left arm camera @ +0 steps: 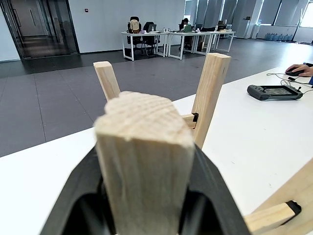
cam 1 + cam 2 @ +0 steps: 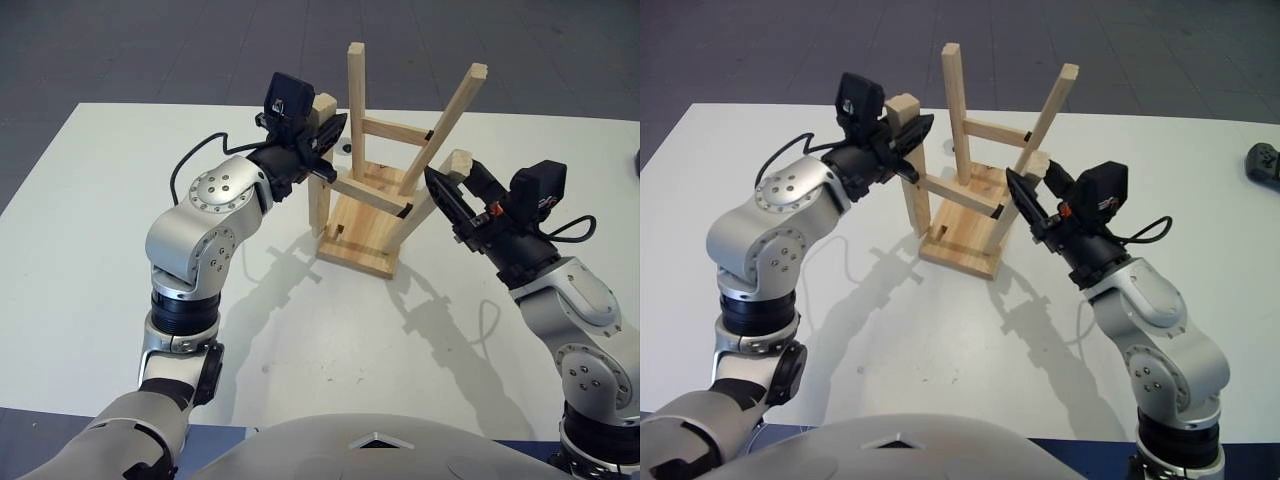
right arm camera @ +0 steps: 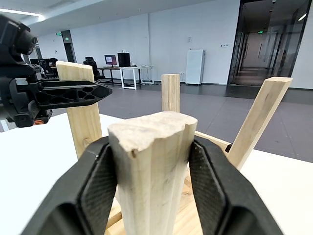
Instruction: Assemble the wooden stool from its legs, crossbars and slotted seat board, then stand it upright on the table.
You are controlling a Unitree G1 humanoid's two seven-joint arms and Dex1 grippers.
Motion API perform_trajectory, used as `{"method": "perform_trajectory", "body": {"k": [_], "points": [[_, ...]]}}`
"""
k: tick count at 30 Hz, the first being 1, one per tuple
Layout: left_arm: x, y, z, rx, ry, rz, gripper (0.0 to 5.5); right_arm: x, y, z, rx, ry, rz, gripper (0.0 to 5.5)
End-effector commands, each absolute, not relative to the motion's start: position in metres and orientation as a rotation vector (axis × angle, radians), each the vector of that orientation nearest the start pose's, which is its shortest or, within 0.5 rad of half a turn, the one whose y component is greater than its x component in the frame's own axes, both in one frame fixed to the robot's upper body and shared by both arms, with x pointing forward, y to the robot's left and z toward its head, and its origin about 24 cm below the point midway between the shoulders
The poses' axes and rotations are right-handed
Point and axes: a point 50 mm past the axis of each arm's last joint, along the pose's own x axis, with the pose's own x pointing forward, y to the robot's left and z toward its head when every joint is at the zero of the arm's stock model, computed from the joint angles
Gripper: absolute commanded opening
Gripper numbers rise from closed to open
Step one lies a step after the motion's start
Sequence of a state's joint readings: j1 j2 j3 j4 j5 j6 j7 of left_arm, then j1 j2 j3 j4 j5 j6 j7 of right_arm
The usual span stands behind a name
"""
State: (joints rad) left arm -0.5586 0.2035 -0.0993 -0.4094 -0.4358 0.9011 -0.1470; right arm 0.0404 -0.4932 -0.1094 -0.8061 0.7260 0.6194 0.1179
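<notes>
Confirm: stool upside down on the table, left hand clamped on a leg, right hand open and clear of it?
No: the right hand is shut on a leg too, as the right wrist view shows. The rest holds: stool upside down on the table, left hand clamped on another leg.

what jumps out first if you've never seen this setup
A pale wooden stool stands upside down in the middle of the white table, seat board down and four legs pointing up. The left tool clamps the top of the near left leg, and the right tool clamps the top of the near right leg.
</notes>
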Motion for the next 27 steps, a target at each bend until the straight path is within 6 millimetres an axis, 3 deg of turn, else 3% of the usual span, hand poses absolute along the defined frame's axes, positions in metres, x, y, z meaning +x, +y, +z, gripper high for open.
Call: {"method": "perform_trajectory", "body": {"k": [1, 21, 27], "points": [[0.284, 0.075, 0.193, -0.002, 0.000, -0.659, 1.06, 0.201, -0.157, 0.148, 0.043, 0.036, 0.524, 2.10], [0.291, 0.082, 0.210, 0.040, -0.121, -0.588, 1.06, 0.202, -0.149, 0.152, 0.025, 0.006, 0.479, 2.10], [0.287, 0.075, 0.207, 0.027, -0.094, -0.626, 1.06, 0.203, -0.149, 0.153, 0.038, -0.006, 0.469, 2.10]]}}
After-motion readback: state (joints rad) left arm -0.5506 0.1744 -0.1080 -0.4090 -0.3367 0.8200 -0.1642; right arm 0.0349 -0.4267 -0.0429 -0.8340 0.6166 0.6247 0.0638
